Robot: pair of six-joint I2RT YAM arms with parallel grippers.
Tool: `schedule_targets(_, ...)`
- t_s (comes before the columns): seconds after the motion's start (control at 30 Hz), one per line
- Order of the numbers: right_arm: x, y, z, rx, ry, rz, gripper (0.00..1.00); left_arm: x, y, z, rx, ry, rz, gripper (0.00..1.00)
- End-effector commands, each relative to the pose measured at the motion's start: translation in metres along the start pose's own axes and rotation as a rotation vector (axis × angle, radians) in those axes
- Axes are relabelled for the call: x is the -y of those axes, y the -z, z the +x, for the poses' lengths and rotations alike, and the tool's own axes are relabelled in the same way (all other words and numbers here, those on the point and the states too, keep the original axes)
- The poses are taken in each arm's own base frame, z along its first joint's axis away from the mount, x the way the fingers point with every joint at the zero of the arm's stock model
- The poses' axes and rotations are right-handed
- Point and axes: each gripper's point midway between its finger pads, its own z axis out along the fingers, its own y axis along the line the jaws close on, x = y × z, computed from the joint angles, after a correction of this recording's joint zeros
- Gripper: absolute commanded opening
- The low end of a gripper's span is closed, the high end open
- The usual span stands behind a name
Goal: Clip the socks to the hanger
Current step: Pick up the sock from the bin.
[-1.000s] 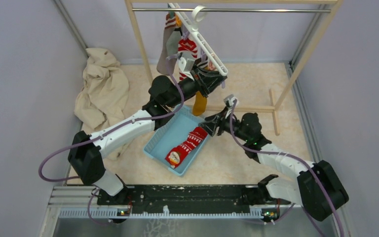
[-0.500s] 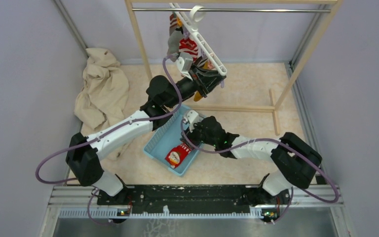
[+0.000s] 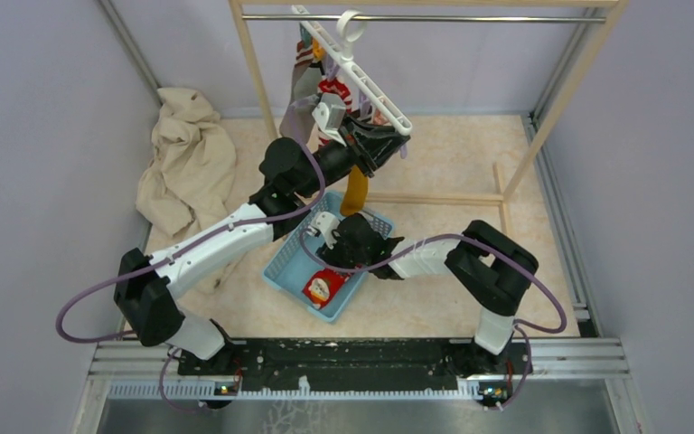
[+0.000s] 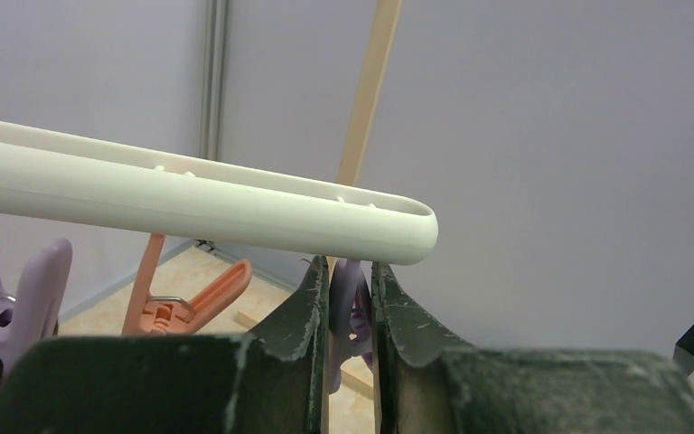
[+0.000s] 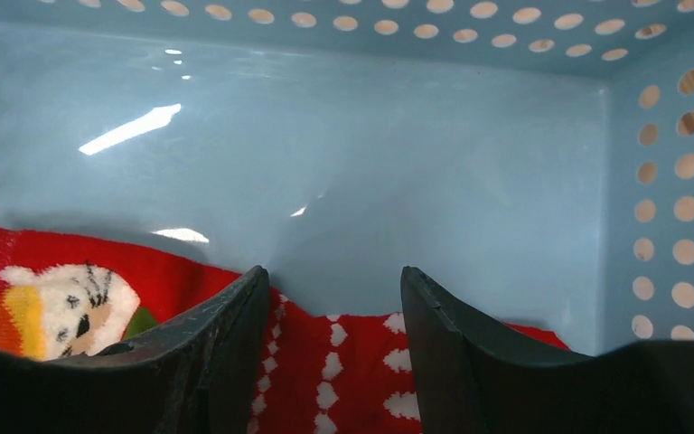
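Overhead, our left fingers point(image 4: 312, 312) pinch a purple peg point(image 4: 351, 303) just under the rounded end of the white hanger point(image 4: 190, 203). The mustard sock point(image 3: 355, 192) dangles below them; where its top is held we cannot tell. Our right fingers point(image 5: 235, 316) stand spread inside the blue basket point(image 5: 470, 154) on the desk point(image 3: 434, 298), just over the red sock point(image 5: 343, 380) lying on its floor.
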Motion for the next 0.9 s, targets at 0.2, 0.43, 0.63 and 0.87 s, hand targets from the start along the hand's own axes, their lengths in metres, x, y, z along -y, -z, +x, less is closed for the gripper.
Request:
schedule_targets(0.2,-0.01,0.022,-0.066,0.144,0.018,-0.031,0.56,-0.002,0.003,-0.005,0.005,-0.024,-0.004,0.0)
schedule_targets(0.43,-0.037,0.025,-0.068,0.129,0.057,-0.127,0.58,0.001,0.003,-0.002,-0.012,-0.03,0.017,0.0)
schedule_targets(0.63,-0.069,0.03,-0.051,0.072,0.112,-0.284,0.59,0.001,0.005,0.001,-0.02,-0.028,0.018,0.0)
schedule_targets(0.87,-0.064,0.016,-0.022,-0.048,0.144,-0.263,0.59,0.002,0.005,0.001,-0.022,-0.029,0.024,0.0)
